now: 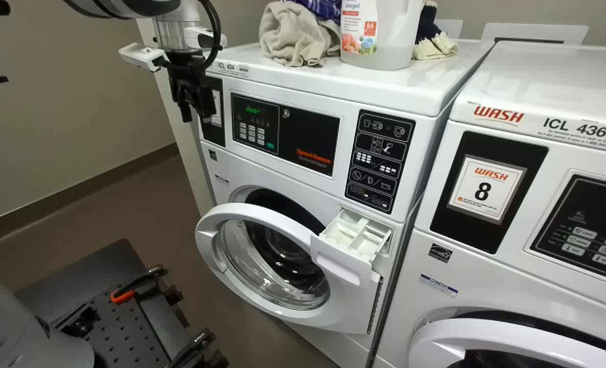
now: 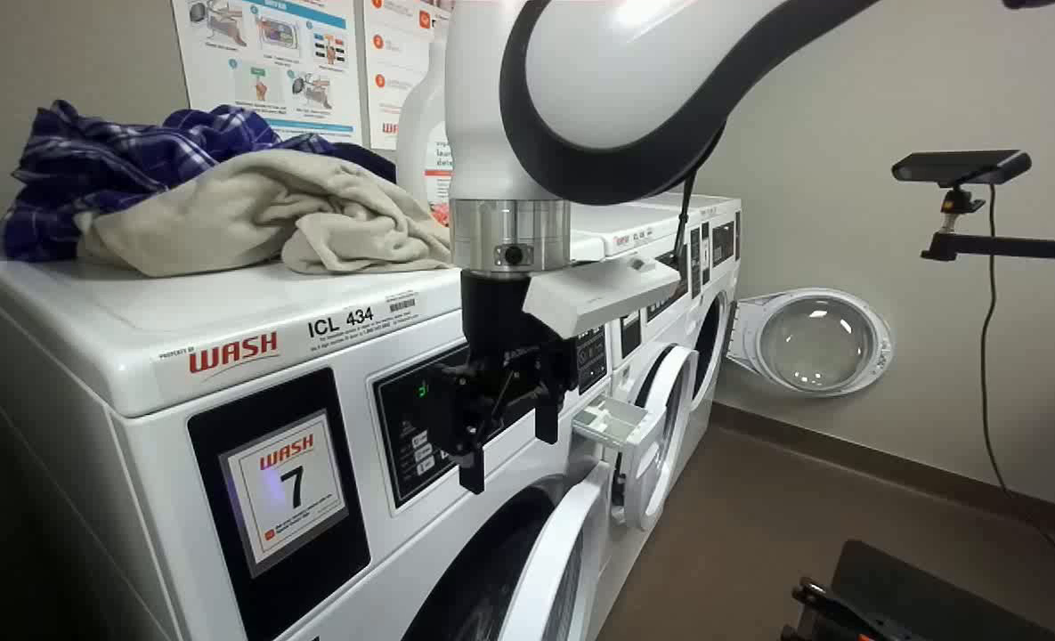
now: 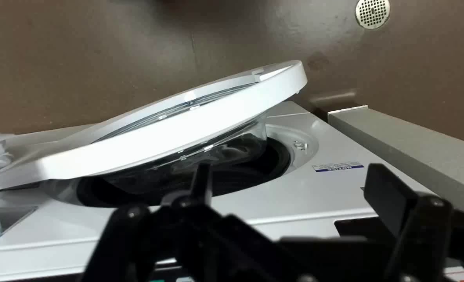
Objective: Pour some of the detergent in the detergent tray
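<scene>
A translucent white detergent bottle (image 1: 384,30) with a printed label stands upright on top of the washer, its top cut off by the frame. In an exterior view the detergent bottle (image 2: 416,125) is partly hidden behind my arm. The white detergent tray (image 1: 341,260) is pulled out of the washer front, with its compartments open upward. The detergent tray (image 2: 641,450) also shows in an exterior view. My gripper (image 1: 198,113) points down in front of the washer's control panel, away from bottle and tray. In the wrist view the gripper (image 3: 290,180) is open with nothing between its fingers.
A beige cloth (image 1: 295,36) and a blue plaid cloth (image 2: 135,147) lie beside the bottle. The round washer door (image 1: 262,260) stands open below the tray. A neighbouring washer (image 1: 538,87) adjoins. A camera (image 2: 961,166) on a stand and a base platform (image 1: 129,327) with clamps are nearby.
</scene>
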Controlling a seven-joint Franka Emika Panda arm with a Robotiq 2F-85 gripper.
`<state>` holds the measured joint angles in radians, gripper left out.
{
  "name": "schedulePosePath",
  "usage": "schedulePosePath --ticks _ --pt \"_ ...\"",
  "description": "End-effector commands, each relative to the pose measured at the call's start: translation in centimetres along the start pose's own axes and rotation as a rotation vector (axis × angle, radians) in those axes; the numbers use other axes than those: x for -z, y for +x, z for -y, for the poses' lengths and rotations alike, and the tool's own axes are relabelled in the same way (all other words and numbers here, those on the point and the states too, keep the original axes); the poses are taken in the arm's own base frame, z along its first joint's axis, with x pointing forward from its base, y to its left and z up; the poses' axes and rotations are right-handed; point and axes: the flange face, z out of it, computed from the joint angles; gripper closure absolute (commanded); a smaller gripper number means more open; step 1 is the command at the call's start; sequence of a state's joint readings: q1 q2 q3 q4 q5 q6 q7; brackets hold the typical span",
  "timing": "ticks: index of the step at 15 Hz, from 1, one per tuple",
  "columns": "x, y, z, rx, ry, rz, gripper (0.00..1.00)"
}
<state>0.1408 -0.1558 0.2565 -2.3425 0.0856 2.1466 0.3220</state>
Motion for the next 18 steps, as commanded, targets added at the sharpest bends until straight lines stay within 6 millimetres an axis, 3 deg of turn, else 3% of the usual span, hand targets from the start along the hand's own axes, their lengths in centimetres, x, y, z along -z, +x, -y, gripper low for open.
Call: schedulePosePath --ticks 1,5,8,14,18 --pt "0.0 0.0 0.0 0.000 0.000 0.001 0.00" --pt "0.9 1.2 -1.4 -0.019 -0.019 -0.028 0.00" --pt "2.9 3.1 -4.8 -0.050 -0.077 -0.093 0.00" --pt "9.9 7.5 -13.0 -0.104 -0.207 -0.226 0.00" --pt "14.7 10.7 -17.2 -0.157 -0.285 -0.346 0.00"
